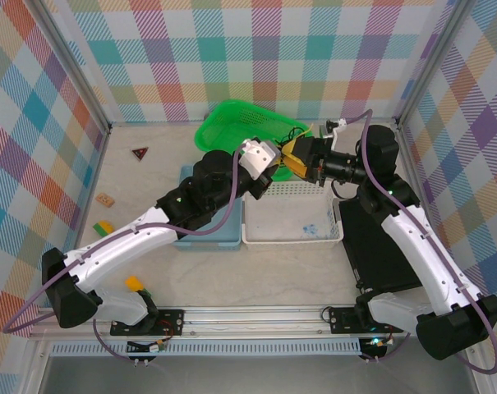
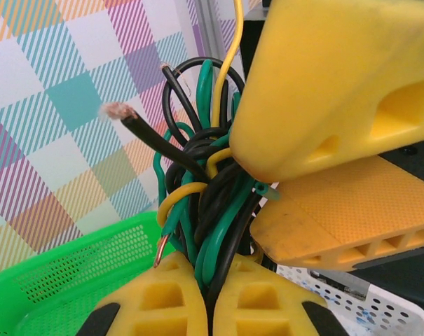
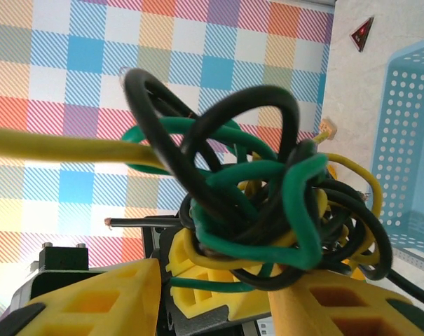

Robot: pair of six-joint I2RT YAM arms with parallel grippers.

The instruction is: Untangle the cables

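A knotted tangle of thin black, green and yellow cables (image 3: 268, 203) is held in the air above the counter (image 1: 149, 176), beside a green plastic mesh basket (image 1: 232, 123). The left gripper (image 2: 208, 283) has its yellow jaws closed on the knot. The right gripper (image 3: 212, 297) meets the knot, but I cannot tell whether its jaws grip it.

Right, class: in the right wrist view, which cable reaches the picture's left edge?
The yellow cable: it runs out straight leftward, while the black cable and green cable are looped together.
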